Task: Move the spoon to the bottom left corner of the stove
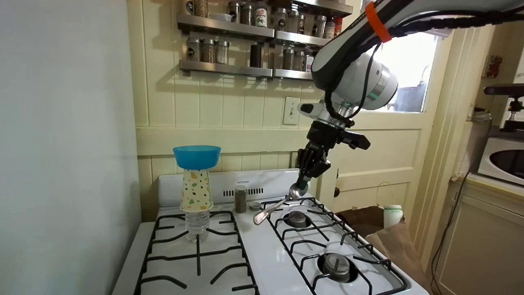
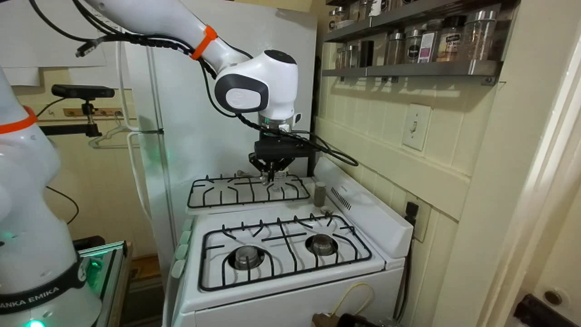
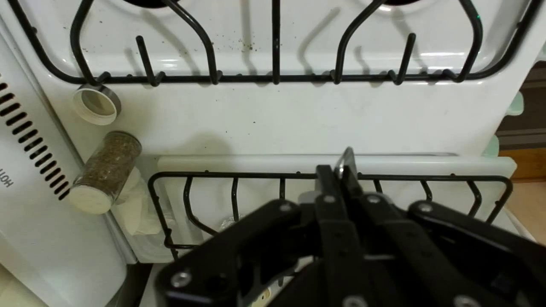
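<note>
The silver spoon (image 1: 271, 211) is held in the air above the stove (image 1: 276, 258). My gripper (image 1: 303, 183) is shut on it at the bowl end. The handle slants down and to the left in that exterior view. In the wrist view, a shiny edge of the spoon (image 3: 349, 157) sticks out between the fingertips of the gripper (image 3: 337, 172); the rest is hidden behind the fingers. In an exterior view the gripper (image 2: 271, 175) hangs over the stove (image 2: 245, 215), near the far grate, and the spoon is hard to make out there.
A blue bowl (image 1: 196, 157) tops a speckled cup (image 1: 195, 190) and a clear bottle (image 1: 197, 225), stacked on a grate. A spice jar (image 1: 240, 199) and a lid (image 3: 97, 104) stand near the back panel (image 1: 215, 186). A fridge (image 2: 236, 127) stands beside the stove.
</note>
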`<state>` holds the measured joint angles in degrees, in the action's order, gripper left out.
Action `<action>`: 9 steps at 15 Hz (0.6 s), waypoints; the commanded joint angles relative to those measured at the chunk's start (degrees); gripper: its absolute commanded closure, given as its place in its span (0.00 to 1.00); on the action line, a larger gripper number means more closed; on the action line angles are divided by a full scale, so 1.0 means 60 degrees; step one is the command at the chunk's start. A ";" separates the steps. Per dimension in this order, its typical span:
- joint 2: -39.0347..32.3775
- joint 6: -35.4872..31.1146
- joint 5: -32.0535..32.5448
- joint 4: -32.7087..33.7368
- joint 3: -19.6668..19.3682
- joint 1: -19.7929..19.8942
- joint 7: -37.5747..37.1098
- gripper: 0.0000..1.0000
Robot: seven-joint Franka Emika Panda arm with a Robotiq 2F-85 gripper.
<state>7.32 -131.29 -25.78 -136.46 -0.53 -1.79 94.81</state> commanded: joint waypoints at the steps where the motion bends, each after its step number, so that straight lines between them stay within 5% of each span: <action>1: -0.0143 -0.0393 -0.0132 -0.0061 0.0111 -0.0316 0.0085 0.99; 9: 0.0467 -0.3756 -0.3961 -0.1681 0.1281 -0.2009 0.0667 0.99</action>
<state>6.65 -147.13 -39.62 -140.99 5.32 -10.23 95.80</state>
